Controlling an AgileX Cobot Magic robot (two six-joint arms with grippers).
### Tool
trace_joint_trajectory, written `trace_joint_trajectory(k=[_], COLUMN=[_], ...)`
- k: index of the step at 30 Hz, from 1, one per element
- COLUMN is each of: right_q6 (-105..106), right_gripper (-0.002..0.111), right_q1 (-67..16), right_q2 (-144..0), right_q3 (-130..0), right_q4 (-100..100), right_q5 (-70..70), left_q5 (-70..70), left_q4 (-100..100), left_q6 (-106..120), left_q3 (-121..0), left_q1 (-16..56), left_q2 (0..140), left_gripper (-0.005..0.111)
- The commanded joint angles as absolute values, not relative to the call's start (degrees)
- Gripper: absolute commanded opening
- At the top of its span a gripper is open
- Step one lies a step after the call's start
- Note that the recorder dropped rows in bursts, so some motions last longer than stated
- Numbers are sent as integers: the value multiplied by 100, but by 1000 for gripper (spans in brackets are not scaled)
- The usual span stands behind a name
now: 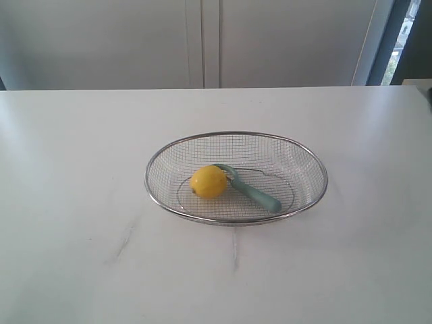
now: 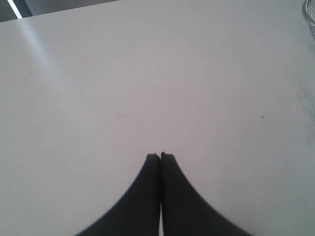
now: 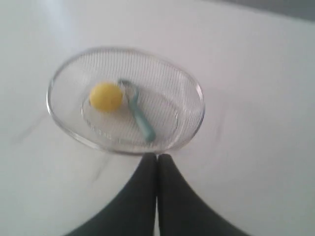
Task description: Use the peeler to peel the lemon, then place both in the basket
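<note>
The silver wire-mesh basket (image 1: 317, 164) sits in the middle of the white table. Inside it lies the yellow lemon (image 1: 208, 182), and the teal-handled peeler (image 1: 258, 195) rests beside it with its head against the lemon. The right wrist view shows the same basket (image 3: 191, 86), lemon (image 3: 106, 96) and peeler (image 3: 141, 119). My right gripper (image 3: 157, 155) is shut and empty, high above the table, with the basket ahead of and below it. My left gripper (image 2: 160, 155) is shut and empty over bare table, with a sliver of the basket rim (image 2: 310, 14) at the view's edge. Neither gripper appears in the exterior view.
The white table (image 1: 81, 202) runs wide around the basket, with faint scuff marks (image 1: 125, 239) in front of it. A pale wall of cabinet panels (image 1: 202, 40) stands behind the far edge.
</note>
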State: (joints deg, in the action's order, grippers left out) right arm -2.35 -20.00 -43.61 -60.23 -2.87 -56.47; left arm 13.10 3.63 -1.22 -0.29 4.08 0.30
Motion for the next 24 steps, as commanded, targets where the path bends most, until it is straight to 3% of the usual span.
trace_joint_trajectory(k=[1,4,6,14,24], right_q6=[-333,-291,-214,-167,581], right_gripper=[0,0,0,0,0], right_q1=[-824,129,347,466,466], right_q2=[-2603,-1224,-740,0,0], right_q3=[-5292,-4136,-3549,-1329,0], right_q4=[-757,-784,-772,-750,-750], right_q5=[-4476,-3927,-3294,-1106,-745], left_q5=[1334,1334,1334,1334,1334], left_q4=[319,319,319,319,319], left_q6=[-126,-126,-126,-126,-126], left_q3=[0,0,0,0,0], left_q1=[407,407,407,407,407], left_q2=[0,0,0,0,0], left_gripper=[0,0,0,0,0])
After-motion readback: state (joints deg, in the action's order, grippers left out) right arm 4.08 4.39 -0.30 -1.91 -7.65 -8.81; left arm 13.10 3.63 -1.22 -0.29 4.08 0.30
